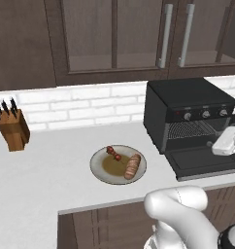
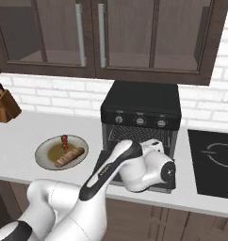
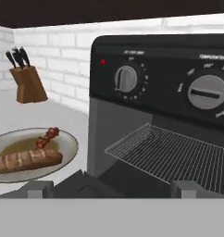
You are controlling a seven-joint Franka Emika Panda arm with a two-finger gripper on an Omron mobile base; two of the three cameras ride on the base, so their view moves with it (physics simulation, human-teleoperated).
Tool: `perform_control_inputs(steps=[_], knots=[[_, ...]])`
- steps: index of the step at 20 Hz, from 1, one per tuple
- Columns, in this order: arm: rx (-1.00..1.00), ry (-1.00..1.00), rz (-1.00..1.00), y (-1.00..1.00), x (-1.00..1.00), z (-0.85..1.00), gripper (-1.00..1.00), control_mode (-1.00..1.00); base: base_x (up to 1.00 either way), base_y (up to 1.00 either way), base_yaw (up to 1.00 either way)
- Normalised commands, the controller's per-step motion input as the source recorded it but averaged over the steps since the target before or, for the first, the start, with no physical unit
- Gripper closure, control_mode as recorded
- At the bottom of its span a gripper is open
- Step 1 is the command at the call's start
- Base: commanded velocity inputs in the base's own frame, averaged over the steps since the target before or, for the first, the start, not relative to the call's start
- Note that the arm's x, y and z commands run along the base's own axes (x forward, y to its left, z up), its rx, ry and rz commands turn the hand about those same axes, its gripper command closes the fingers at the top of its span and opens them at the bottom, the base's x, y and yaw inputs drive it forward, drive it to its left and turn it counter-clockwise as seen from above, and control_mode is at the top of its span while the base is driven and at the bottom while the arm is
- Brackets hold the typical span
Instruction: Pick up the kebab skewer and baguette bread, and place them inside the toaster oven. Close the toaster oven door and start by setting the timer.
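The hand [image 3: 112, 187] is spread wide and holds nothing; it hovers just in front of the toaster oven [image 1: 187, 99], low over the toaster oven door [image 1: 204, 163], which lies folded down. The wire rack [image 3: 178, 155] inside is bare. The kebab skewer [image 1: 114, 154] and the baguette bread [image 1: 132, 166] lie on a plate [image 1: 101, 168] on the tabletop [image 1: 46, 180], left of the oven. A knife block [image 1: 12, 127] stands far left.
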Motion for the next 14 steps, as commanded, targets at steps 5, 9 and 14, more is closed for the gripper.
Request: perform_control_inputs(steps=[5,9,14], knots=[[0.17,-0.05,0.0,0.0,0.4,-0.19,-1.0,-1.0,0.0,0.0,0.0],[0.14,-0.01,0.0,0.0,0.47,-0.09,-1.0,-1.0,0.0,0.0,0.0],[0.05,-0.03,0.0,-0.02,0.34,-0.06,-1.0,-1.0,0.0,0.0,0.0]])
